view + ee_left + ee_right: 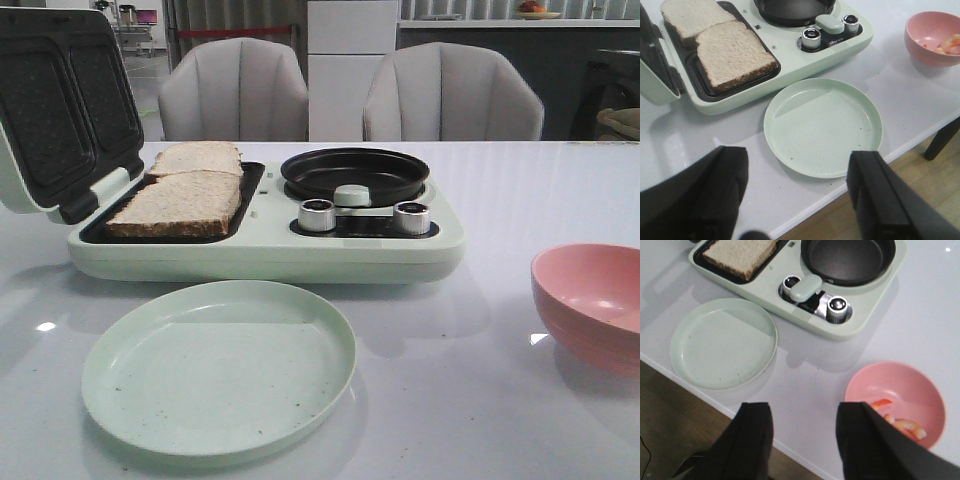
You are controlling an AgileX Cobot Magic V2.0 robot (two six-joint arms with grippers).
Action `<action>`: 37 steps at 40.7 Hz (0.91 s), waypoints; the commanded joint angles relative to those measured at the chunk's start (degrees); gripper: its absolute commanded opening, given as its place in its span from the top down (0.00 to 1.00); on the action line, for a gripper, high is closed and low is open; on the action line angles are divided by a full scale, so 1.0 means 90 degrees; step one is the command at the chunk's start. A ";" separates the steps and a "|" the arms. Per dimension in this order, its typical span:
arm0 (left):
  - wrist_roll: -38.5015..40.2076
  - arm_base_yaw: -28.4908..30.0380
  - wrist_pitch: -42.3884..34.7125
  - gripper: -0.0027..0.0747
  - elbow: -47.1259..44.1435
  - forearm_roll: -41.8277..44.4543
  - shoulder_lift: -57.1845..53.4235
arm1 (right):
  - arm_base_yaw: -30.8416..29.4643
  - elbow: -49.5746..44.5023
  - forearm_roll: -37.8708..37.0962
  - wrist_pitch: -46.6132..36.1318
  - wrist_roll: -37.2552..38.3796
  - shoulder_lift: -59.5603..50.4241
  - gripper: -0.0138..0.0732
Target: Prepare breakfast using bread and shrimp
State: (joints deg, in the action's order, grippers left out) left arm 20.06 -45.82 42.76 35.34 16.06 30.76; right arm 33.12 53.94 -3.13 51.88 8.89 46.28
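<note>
Two slices of bread (185, 195) lie in the open sandwich tray of the pale green breakfast maker (270, 255); they also show in the left wrist view (732, 52) and one in the right wrist view (742, 255). The shrimp (905, 425) lies in the pink bowl (897, 390), orange-red and white, also seen in the left wrist view (950, 44). My left gripper (800, 170) is open and empty above the table's front edge near the green plate (822, 125). My right gripper (802, 422) is open and empty beside the pink bowl. Neither gripper shows in the front view.
An empty black frying pan (355, 172) sits on the maker's right half behind two silver knobs (317, 214) and a pale green button (352, 196). The maker's lid (60, 100) stands open at the left. The green plate (220, 365) lies in front. The pink bowl (595, 300) stands at the right. Two chairs stand behind the table.
</note>
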 commanded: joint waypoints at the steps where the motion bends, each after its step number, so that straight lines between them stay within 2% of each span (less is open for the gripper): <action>1: -0.0008 -0.0049 -0.0416 0.35 0.0226 0.0057 0.0013 | -0.0025 -0.0384 -0.0122 -0.0468 0.0018 -0.0586 0.36; 13: -0.0008 -0.0049 -0.0416 0.35 0.0226 0.0057 0.0013 | -0.0025 -0.1517 -0.0122 -0.0503 0.0018 -0.1759 0.36; 37: -0.0008 -0.0049 -0.0589 0.35 0.0238 -0.0125 0.0013 | -0.0025 -0.1593 -0.0123 -0.0324 0.0018 -0.1812 0.36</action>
State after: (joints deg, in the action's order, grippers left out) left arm 20.06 -45.82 41.81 35.34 15.35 30.76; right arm 33.12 38.15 -3.13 52.21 8.89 29.87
